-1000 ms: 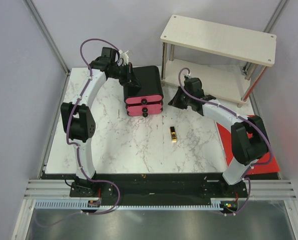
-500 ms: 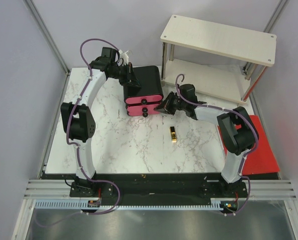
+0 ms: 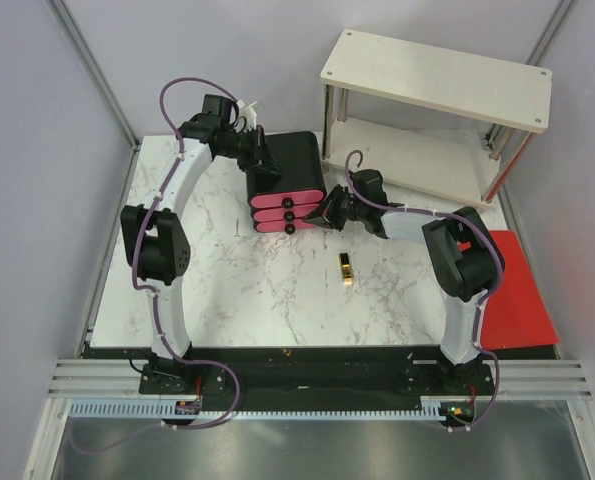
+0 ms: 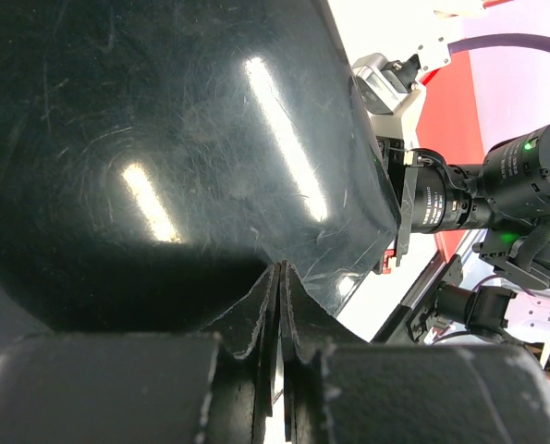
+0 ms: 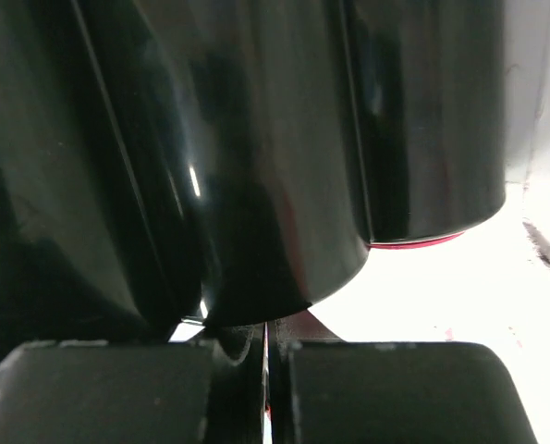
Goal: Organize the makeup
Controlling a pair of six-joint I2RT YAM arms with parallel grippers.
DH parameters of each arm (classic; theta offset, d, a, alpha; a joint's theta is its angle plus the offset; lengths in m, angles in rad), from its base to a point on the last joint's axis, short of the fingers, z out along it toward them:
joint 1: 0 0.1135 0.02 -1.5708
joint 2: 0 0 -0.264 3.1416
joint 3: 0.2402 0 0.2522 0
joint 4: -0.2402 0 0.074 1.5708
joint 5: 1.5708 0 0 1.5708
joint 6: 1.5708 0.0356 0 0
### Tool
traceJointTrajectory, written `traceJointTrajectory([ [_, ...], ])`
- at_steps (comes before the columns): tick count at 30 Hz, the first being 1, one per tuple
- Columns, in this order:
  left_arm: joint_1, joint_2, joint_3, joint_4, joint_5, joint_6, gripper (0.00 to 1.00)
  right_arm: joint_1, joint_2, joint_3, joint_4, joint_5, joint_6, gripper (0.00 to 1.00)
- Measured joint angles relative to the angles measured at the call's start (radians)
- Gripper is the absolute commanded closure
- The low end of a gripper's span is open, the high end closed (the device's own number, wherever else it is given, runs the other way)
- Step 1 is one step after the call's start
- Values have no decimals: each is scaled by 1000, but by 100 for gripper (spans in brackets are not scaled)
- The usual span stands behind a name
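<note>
Of the makeup, only a gold-black tube shows, lying on the marble table right of centre. The black box with three pink drawer fronts stands at the back. My left gripper is shut, its tips resting on the box's glossy top. My right gripper is shut too, its tips against the box's right front corner, by the drawers. Neither gripper holds anything. Whatever is inside the drawers is hidden.
A two-level wooden shelf stands at the back right. A red mat lies along the table's right edge, beside the right arm. Bare marble spreads in front of the box.
My right arm has swung left from the shelf to the box's right front corner. The pink fronts, wider before, now show as three narrow stripes. The left arm has stayed put.
</note>
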Motion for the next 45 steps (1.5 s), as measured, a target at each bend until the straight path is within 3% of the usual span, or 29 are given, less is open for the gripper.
traceJointTrajectory([
  [4,0,-1,-1,0,0,0,91,0,3,4,1,-15,17,99],
  [7,0,-1,0,0,0,0,91,0,3,4,-3,-20,36,82],
  [10,0,-1,0,0,0,0,91,-2,3,1,-6,-27,63,75],
  [11,0,-1,0,0,0,0,91,-5,3,-7,6,-30,76,65],
  [13,0,-1,-1,0,0,0,91,-11,4,-24,22,-35,105,62],
  [15,0,-1,-2,0,0,0,91,-16,10,-34,29,-49,123,63],
  [19,0,-1,-2,0,0,0,91,-18,28,-37,42,-61,157,100],
  [34,0,-1,-2,-1,0,0,91,19,92,-8,0,-86,206,100],
  [45,0,-1,-3,0,0,0,91,35,94,-10,56,-74,382,100],
])
